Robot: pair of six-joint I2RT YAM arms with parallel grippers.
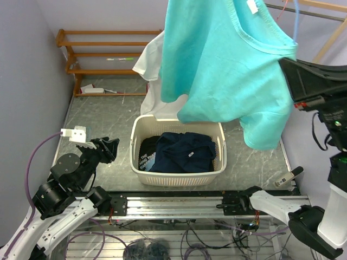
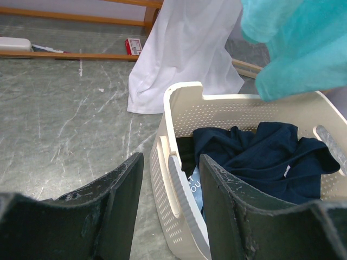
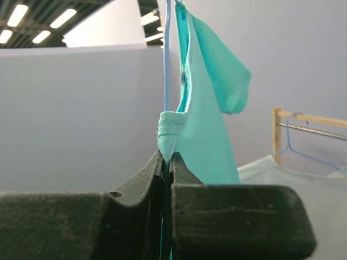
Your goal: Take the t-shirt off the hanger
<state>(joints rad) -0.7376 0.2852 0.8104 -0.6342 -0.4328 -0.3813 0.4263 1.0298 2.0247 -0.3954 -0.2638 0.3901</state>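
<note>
T-shirt [image 1: 227, 65], turquoise, is hung on the hanger [image 3: 167, 65], far right above the basket [image 1: 179, 179], edge clenched by right fingers [image 3: 142, 181]; left fingers [image 2: 116, 206] are released. Hanger wire may be pinched too, dragging both.

Bright, even light — ceiling strips [image 3: 33, 20] glow overhead; shadows soft, close foreground slightly blurred.

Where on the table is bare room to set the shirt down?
Bare patch: grey table left of the basket, between the wooden rack and the left hand. A narrow strip runs between basket and metal rail. Crowded: the basket holds dark clothes, the white shirt drapes behind it, the turquoise t-shirt hangs above.
</note>
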